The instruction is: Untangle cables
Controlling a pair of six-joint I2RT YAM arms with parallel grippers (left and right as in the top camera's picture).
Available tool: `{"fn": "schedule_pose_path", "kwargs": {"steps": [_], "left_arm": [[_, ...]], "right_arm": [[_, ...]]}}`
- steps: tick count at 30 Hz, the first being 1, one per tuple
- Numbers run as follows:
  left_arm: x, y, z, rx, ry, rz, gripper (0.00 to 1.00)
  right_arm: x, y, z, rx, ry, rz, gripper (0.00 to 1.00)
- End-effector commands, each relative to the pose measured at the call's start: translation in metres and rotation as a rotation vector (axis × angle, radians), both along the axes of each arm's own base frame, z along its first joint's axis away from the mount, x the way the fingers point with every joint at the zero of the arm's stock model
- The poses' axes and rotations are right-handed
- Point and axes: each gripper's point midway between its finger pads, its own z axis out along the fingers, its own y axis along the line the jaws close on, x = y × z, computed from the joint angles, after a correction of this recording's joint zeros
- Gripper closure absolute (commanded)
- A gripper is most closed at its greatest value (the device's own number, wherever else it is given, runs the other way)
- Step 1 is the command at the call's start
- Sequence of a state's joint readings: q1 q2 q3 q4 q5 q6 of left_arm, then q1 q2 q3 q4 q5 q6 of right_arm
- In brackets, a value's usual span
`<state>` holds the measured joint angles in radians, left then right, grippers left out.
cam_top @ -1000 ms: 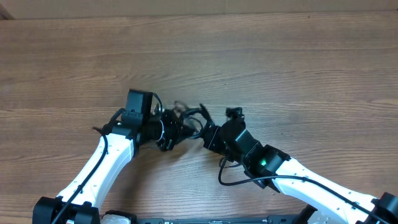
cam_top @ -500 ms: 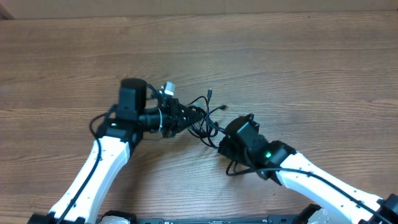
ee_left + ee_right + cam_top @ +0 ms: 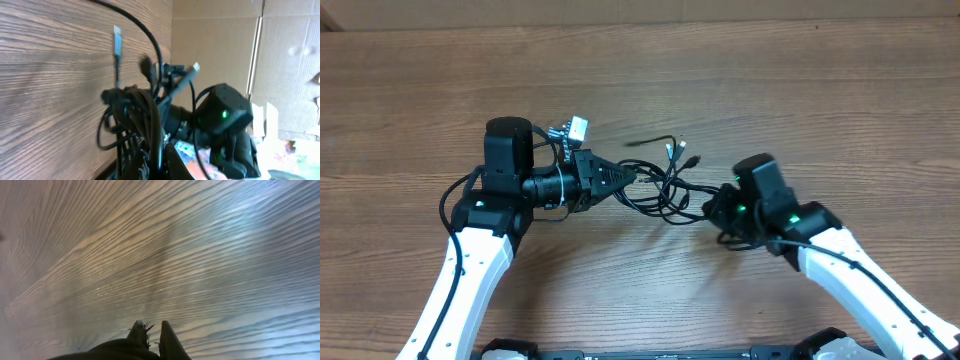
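The cables (image 3: 665, 188) stretch in a loose tangle near the middle of the table (image 3: 820, 90), strung between the two hands. The left hand (image 3: 626, 177) is pressed together on the thicker knot of loops, and the right hand (image 3: 713, 208) is pinched shut on a strand at the other end, while two plug tips (image 3: 680, 150) poke out on the far side. Bare wood lies all around the tangle, widest toward the table's far edge and its right side, and narrowest at the near edge where both arms reach in.
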<state>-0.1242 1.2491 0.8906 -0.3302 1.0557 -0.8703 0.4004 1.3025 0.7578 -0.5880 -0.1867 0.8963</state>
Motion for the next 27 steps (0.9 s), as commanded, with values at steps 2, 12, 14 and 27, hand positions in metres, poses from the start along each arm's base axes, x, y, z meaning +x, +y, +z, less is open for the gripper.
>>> {"fn": "schedule_pose_path", "kwargs": {"steps": [2, 12, 14, 27], "left_arm": [[0.012, 0.032, 0.076, 0.005, -0.297, 0.083, 0.96], [0.011, 0.034, 0.072, 0.066, -0.411, 0.043, 0.96], [0.012, 0.036, 0.071, 0.076, -0.431, 0.043, 0.96], [0.049, 0.056, 0.065, 0.091, -0.210, 0.361, 0.96]], "right_arm": [[-0.016, -0.115, -0.057, -0.334, 0.135, -0.268, 0.96], [0.004, -0.127, -0.052, -0.289, 0.065, -0.218, 0.96], [0.004, -0.121, -0.051, -0.271, 0.058, -0.178, 0.96], [-0.043, 0.058, 0.033, 0.481, -0.287, 0.769, 0.93]]}}
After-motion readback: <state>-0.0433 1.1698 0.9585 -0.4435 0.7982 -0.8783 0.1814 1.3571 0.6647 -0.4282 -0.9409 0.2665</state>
